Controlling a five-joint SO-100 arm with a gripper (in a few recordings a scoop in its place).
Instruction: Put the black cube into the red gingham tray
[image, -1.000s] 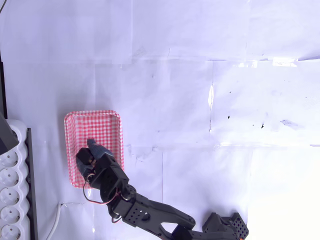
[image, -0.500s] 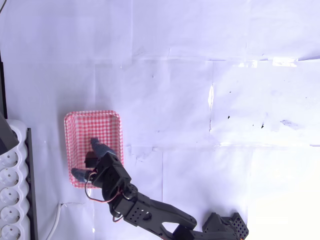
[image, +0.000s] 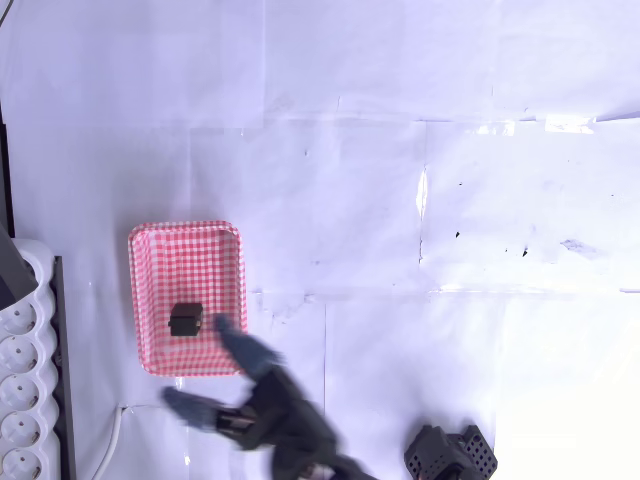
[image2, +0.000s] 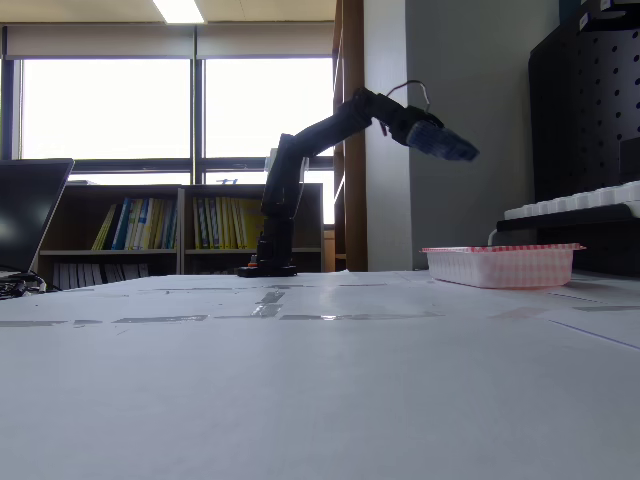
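Note:
The black cube (image: 186, 320) lies inside the red gingham tray (image: 160, 245), near its lower middle in the overhead view. My gripper (image: 215, 372) is blurred and open, its grey fingers spread wide, one still over the tray and the other just below its lower edge, nothing between them. From the side, the fixed view has the gripper (image2: 445, 143) raised well above the table, to the left of the tray (image2: 500, 265); the cube is hidden behind the tray's rim there.
A white power strip (image: 22, 380) lies at the left edge in the overhead view, close to the tray, with a white cable (image: 112, 440) below it. The table is covered in white paper. A laptop (image2: 25, 225) stands at the far left in the fixed view.
The gripper opened and let go of the black cube, which now lies in the tray. The arm has pulled back down and away from the tray, lifting.

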